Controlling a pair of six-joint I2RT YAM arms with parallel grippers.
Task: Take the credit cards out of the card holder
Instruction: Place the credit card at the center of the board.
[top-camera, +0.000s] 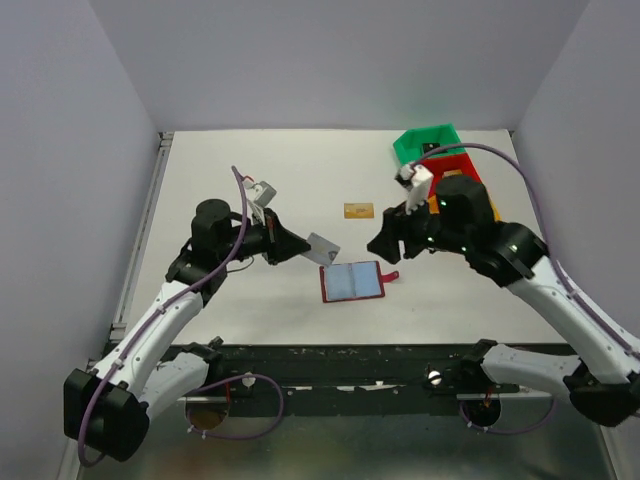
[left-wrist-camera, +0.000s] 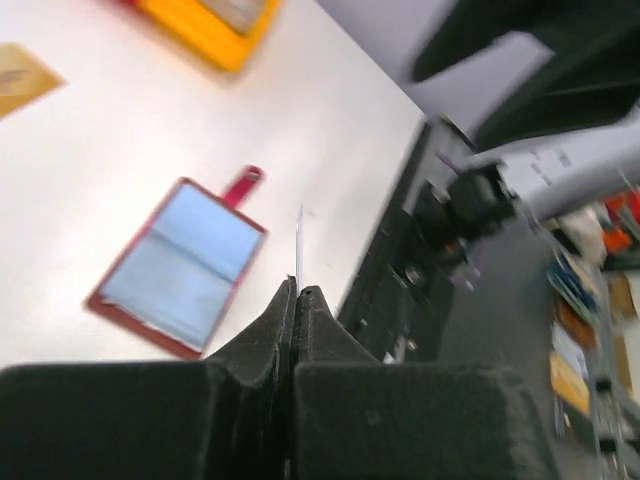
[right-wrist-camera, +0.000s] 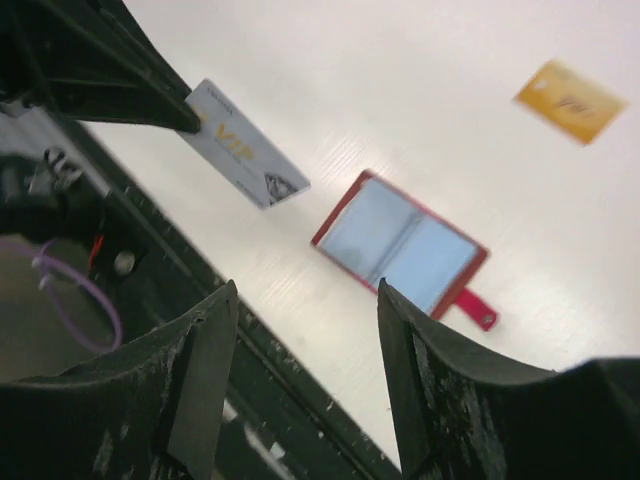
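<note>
The card holder (top-camera: 352, 281) lies open on the table, blue lining up, red snap tab to its right; it also shows in the left wrist view (left-wrist-camera: 180, 265) and the right wrist view (right-wrist-camera: 400, 243). My left gripper (top-camera: 303, 244) is shut on a silver-grey credit card (top-camera: 322, 247), held in the air just left of and above the holder; the card shows edge-on in the left wrist view (left-wrist-camera: 298, 248) and flat in the right wrist view (right-wrist-camera: 243, 143). A gold-tan credit card (top-camera: 358, 210) lies on the table behind the holder. My right gripper (top-camera: 378, 245) is open and empty, above the holder's right side.
Green (top-camera: 428, 142), red (top-camera: 458, 166) and orange (top-camera: 492, 208) bins stand at the back right, partly behind the right arm. The dark front rail (top-camera: 350, 352) runs along the near table edge. Grey walls enclose the table.
</note>
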